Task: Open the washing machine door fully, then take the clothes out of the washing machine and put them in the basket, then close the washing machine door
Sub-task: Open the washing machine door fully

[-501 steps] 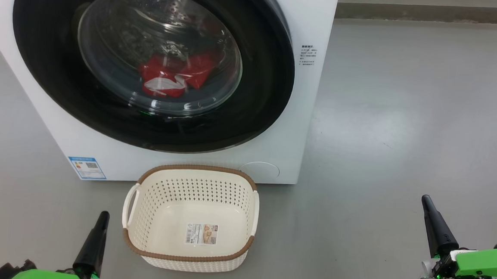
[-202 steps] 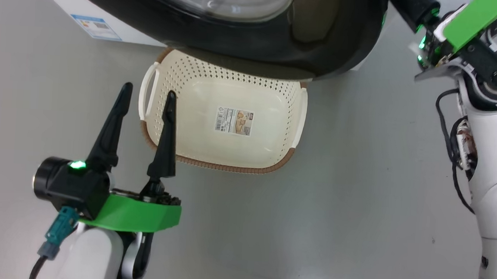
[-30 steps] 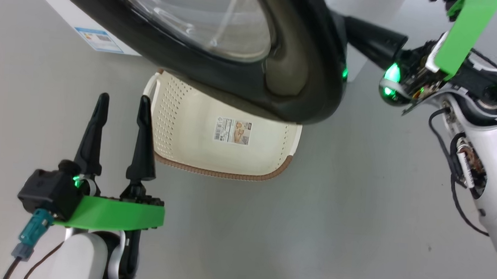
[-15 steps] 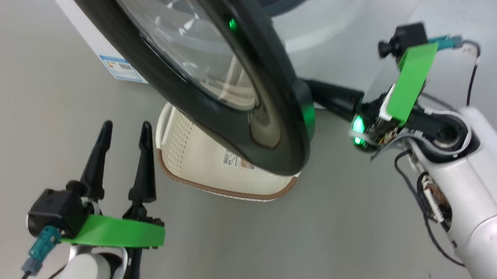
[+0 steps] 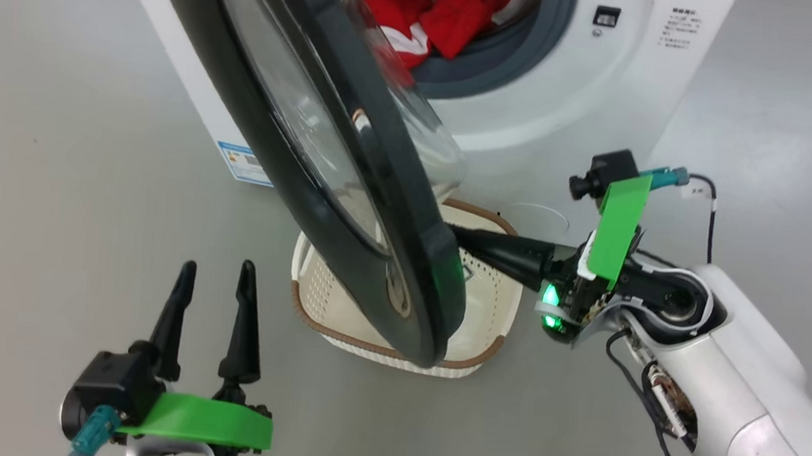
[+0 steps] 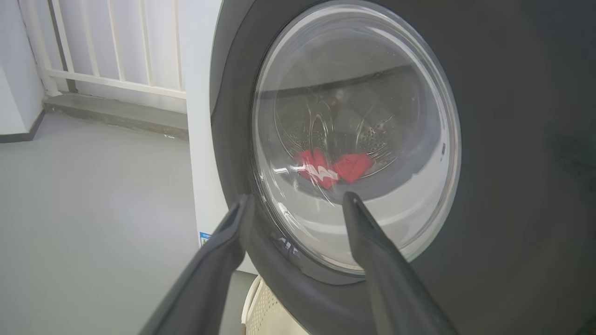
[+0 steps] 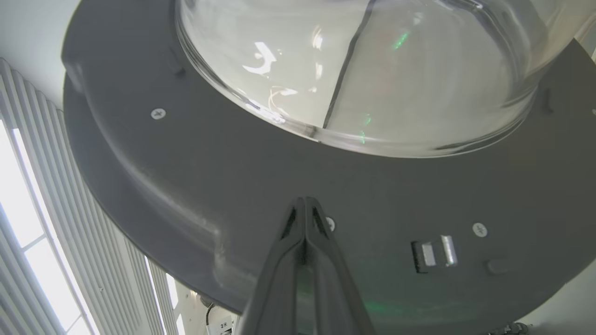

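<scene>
- The smooth grey floor runs under everything. The left wrist view shows a white railing at the back.
- The white, boxy front-loading washing machine stands ahead of both claws, its round mouth uncovered.
- The large round black-rimmed door with a clear glass bowl stands partway open between the two claws. It is hinged on the left claw's side, its free edge is low over the basket, and the bowl bulges toward the right claw.
- The right claw is pressed together and holds nothing. Its tips are at the door's dark inner ring, with a metal latch near them.
- The left claw is parted and empty, pointing at the door's outer face but apart from it.
- The bright red clothes with white trim lie in the drum, beyond the door.
- The cream perforated basket with a brown rim sits on the floor under the right claw's fingers.
- A small blue label sits low on the machine's front and printed text sits high on it, both too small to read.
</scene>
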